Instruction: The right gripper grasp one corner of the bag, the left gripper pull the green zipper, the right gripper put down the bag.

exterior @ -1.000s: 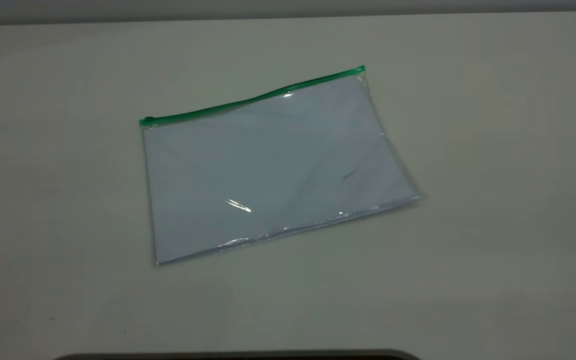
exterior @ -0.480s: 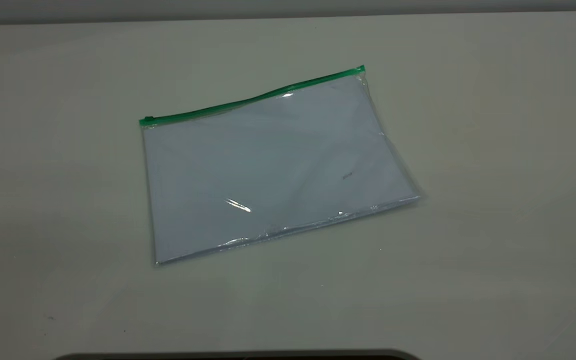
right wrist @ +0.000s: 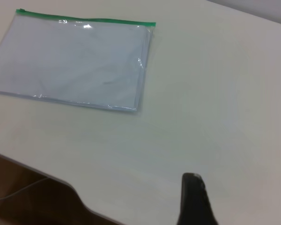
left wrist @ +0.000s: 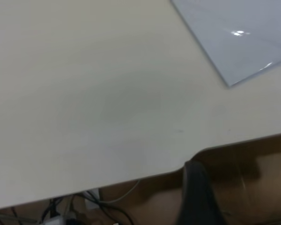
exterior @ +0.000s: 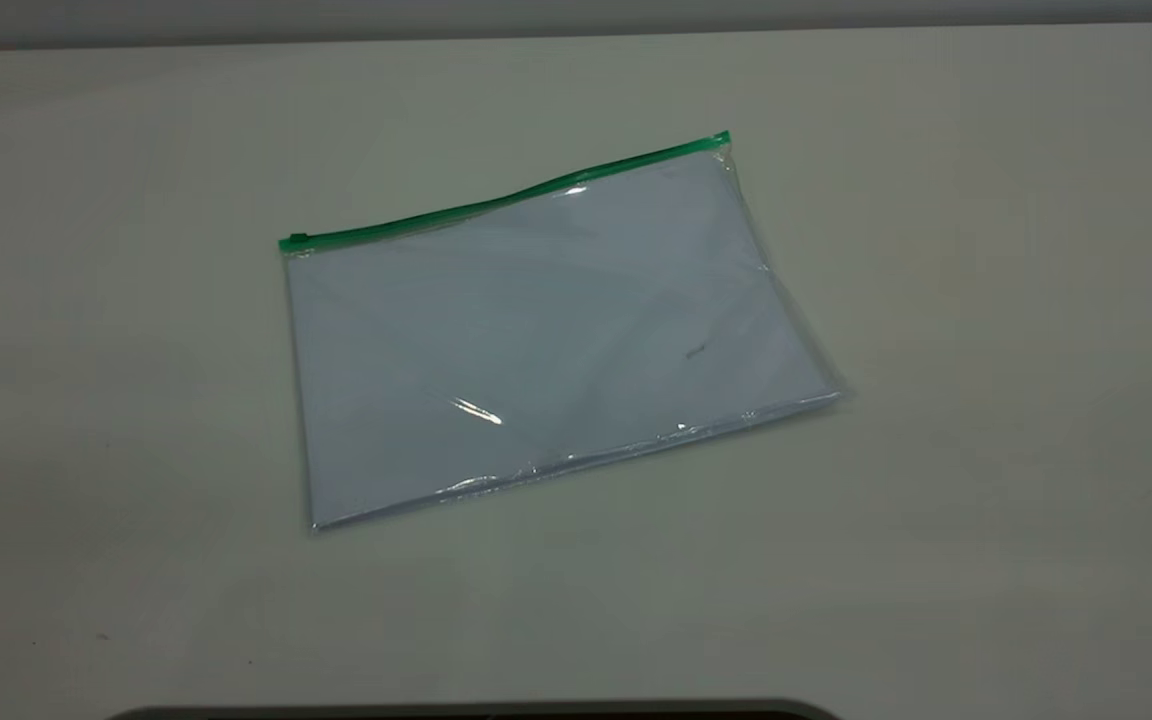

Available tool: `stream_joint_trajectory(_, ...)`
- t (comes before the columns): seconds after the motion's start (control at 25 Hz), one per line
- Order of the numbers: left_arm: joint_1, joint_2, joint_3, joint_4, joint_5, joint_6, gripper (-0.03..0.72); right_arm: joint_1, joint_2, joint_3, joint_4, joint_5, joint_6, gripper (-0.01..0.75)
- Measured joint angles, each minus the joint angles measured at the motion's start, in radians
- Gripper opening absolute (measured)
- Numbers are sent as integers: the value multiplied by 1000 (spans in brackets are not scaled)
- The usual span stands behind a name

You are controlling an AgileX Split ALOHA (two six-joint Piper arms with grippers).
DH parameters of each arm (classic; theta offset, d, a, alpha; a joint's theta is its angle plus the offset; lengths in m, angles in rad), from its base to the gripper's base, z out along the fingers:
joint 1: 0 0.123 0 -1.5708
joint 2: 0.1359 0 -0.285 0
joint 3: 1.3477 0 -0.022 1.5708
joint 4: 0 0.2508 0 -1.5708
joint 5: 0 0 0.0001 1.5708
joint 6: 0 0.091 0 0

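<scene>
The bag (exterior: 546, 330) lies flat in the middle of the table, a clear pouch holding pale bluish-white sheets. The green zipper (exterior: 506, 200) runs along its far long edge, with a small thicker green piece at the left end (exterior: 297, 240). No gripper shows in the exterior view. In the left wrist view my left gripper (left wrist: 196, 192) hangs past the table's near edge, far from a corner of the bag (left wrist: 239, 33). In the right wrist view my right gripper (right wrist: 193, 199) is over bare table, well away from the bag (right wrist: 70, 61) and its zipper (right wrist: 84, 19).
The pale table (exterior: 936, 500) spreads wide on all sides of the bag. Its near edge has a dark curved cutout (exterior: 476, 712). Cables (left wrist: 84, 206) hang below the table edge in the left wrist view.
</scene>
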Motion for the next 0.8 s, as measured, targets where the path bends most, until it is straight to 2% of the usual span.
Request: stream_joint_trajectory(0.8,0,-47,4,15,-11,-34,551,0,0,0,0,-1,0,524)
